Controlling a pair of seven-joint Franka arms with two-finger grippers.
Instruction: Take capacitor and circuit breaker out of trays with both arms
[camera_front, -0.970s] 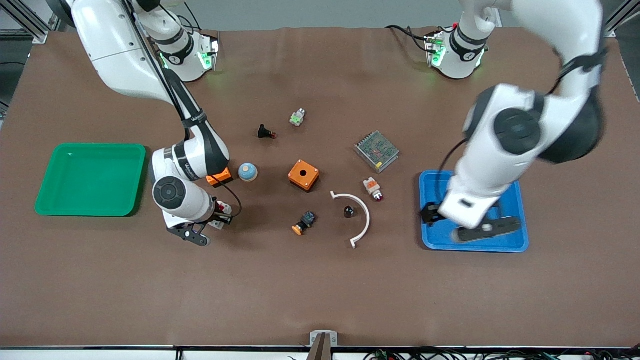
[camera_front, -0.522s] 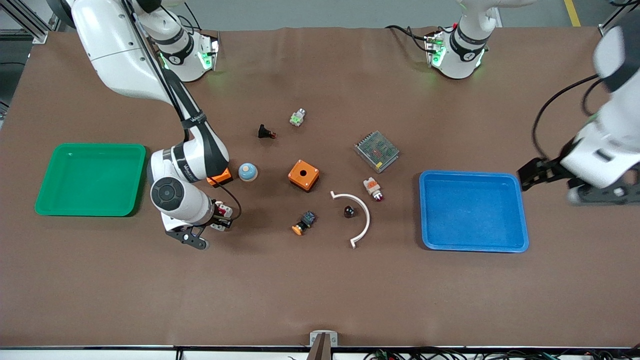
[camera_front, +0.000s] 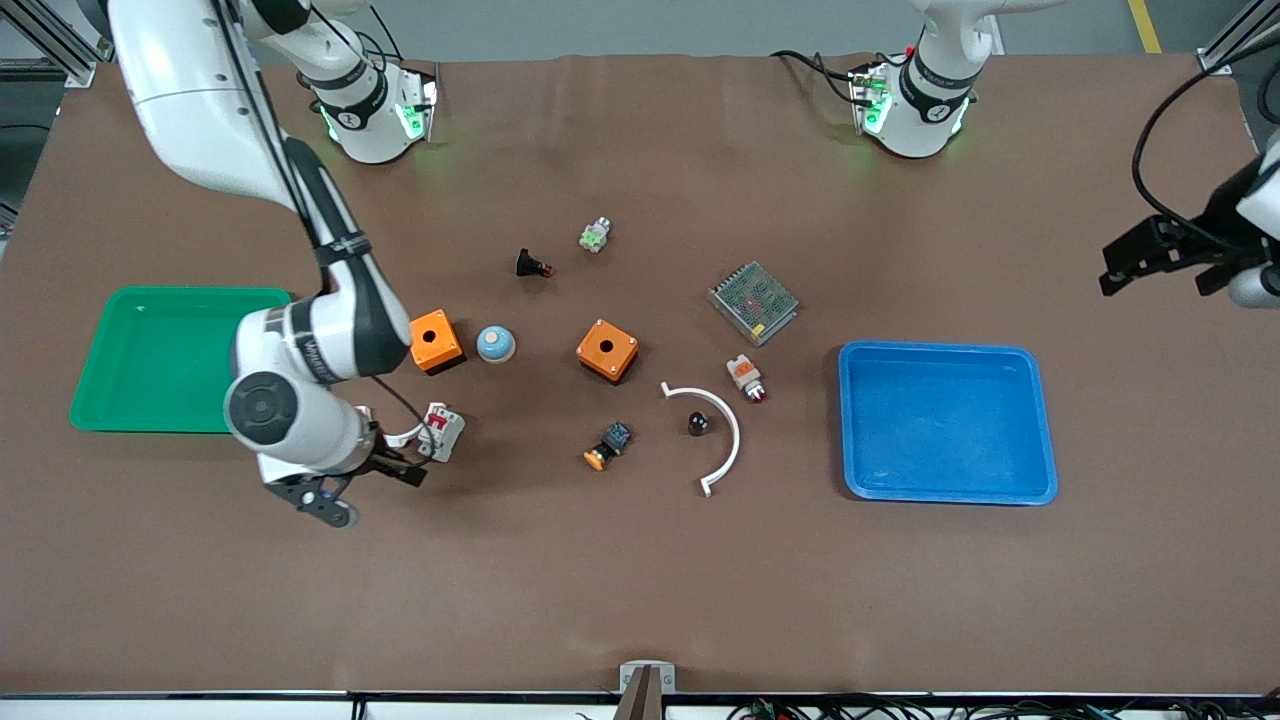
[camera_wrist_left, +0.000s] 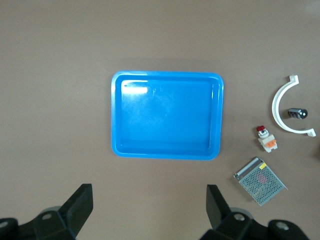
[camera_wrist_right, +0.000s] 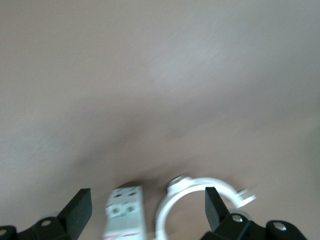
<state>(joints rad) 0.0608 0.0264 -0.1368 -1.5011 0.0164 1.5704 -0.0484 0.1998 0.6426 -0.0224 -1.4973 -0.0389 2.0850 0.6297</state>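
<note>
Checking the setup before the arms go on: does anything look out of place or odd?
The small white breaker with red levers lies on the bare table, not in the green tray, near the right gripper's open fingers.

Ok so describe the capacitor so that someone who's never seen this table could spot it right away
Start at the blue tray and move toward the right arm's end of the table to the white curved bracket. The capacitor lies inside that curve: a tiny stubby black cylinder, unlike the orange-capped switch nearby.
</note>
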